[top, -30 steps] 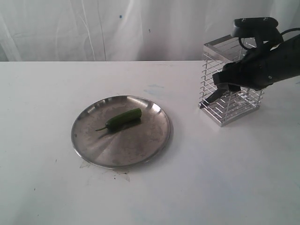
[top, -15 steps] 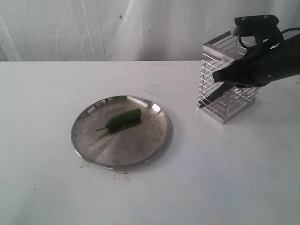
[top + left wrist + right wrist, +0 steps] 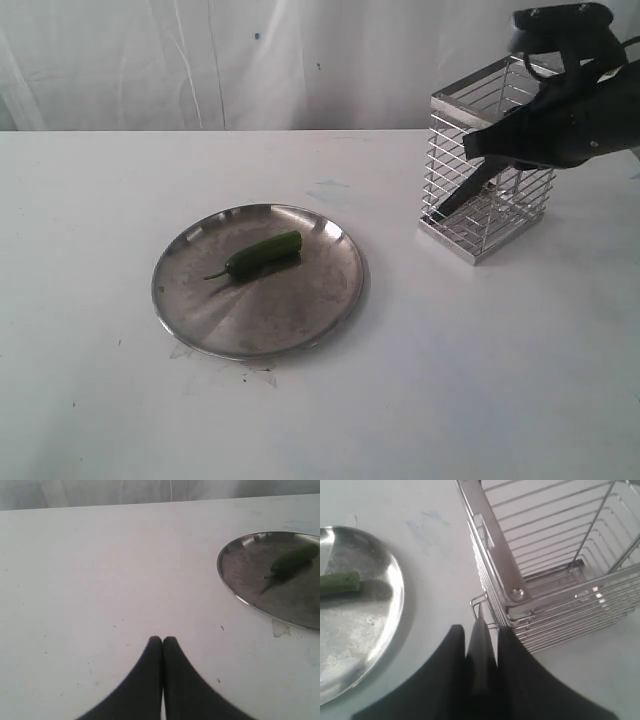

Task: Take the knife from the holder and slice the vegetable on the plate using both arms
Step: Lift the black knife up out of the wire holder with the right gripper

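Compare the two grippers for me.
The left gripper is shut on nothing, while the right gripper is closed on the knife. The left gripper hangs over the table next to the plate, while the right gripper is up against the holder. Both are black, with two tapered fingers.

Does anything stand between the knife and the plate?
Nothing lies on the table between knife and plate. The blade is close against the holder; whether it is free of the mesh I cannot tell.
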`<state>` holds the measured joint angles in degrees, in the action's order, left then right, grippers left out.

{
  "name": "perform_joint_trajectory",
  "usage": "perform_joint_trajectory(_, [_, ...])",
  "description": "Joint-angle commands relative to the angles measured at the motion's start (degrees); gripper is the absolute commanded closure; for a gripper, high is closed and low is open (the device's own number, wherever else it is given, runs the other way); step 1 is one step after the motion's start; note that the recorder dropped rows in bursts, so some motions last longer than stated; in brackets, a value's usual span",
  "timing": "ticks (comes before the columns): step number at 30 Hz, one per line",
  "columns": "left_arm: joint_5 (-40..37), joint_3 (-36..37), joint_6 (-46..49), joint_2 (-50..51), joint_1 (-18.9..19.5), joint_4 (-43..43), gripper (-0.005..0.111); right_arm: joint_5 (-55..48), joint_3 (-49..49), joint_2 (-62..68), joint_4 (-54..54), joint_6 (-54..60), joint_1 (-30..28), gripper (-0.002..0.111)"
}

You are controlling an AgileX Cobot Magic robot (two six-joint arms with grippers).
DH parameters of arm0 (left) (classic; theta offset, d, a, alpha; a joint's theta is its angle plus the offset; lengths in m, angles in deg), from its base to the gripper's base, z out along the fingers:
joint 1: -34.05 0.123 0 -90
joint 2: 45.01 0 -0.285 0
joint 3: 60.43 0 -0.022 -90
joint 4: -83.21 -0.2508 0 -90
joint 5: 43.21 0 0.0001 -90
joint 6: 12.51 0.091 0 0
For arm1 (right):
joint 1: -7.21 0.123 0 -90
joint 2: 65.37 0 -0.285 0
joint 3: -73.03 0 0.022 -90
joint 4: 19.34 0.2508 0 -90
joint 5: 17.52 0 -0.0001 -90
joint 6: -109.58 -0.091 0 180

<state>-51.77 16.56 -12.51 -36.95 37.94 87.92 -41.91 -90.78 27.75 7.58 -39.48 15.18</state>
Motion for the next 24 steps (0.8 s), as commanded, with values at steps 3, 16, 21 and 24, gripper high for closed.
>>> perform_joint_trajectory(3, [0.0,0.2,0.0,-0.3,0.0,0.4,0.107,-1.4,-0.3,-3.2,-1.2,0.3,0.1,0.108])
perform_joint_trajectory(16, [0.0,0.2,0.0,-0.3,0.0,0.4,0.107,-6.6,-0.3,-14.4,-1.4,-1.3,0.1,0.108])
perform_joint_trajectory(21, [0.0,0.2,0.0,-0.3,0.0,0.4,0.107,-11.0,-0.3,-21.3,-1.3,-3.3,0.1,0.108])
perform_joint_trajectory(24, [0.0,0.2,0.0,-0.3,0.0,0.4,0.107,-13.4,0.1,-24.3,-0.1,-4.3,0.1,0.108])
